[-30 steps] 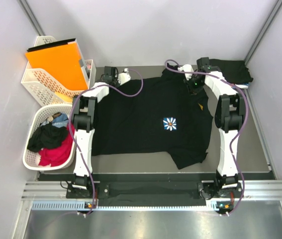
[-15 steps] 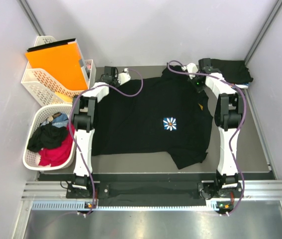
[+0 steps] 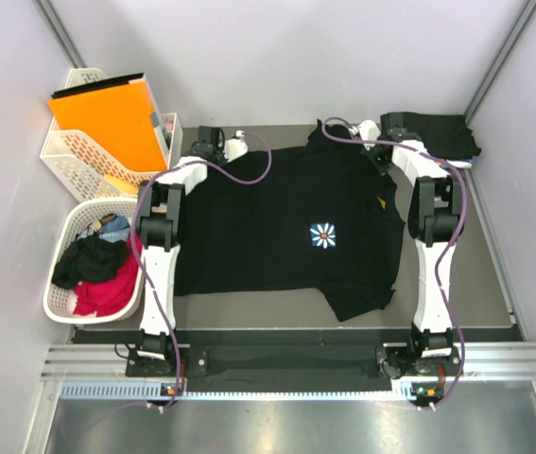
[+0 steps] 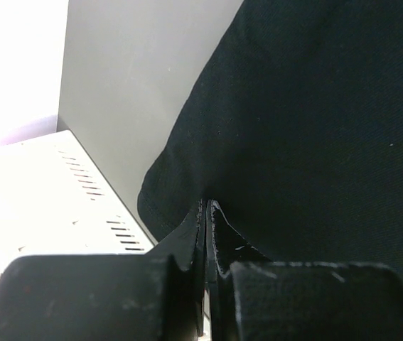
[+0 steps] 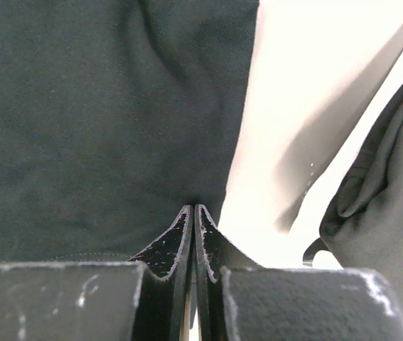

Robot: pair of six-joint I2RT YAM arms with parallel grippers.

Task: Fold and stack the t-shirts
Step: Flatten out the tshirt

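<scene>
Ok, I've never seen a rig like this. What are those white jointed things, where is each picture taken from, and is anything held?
The white jointed things are two robot arms bolted at the near edge of the table. The wide picture looks down from above and behind them; the two dark close-ups come from cameras on their wrists. A black shirt with a flower print lies spread on the table, a dark cloth lies at the far right corner, and a basket of clothes stands to the left. The left tool and right tool are both shut, tips at the shirt's far edge; whether cloth is pinched between them I cannot tell.
</scene>
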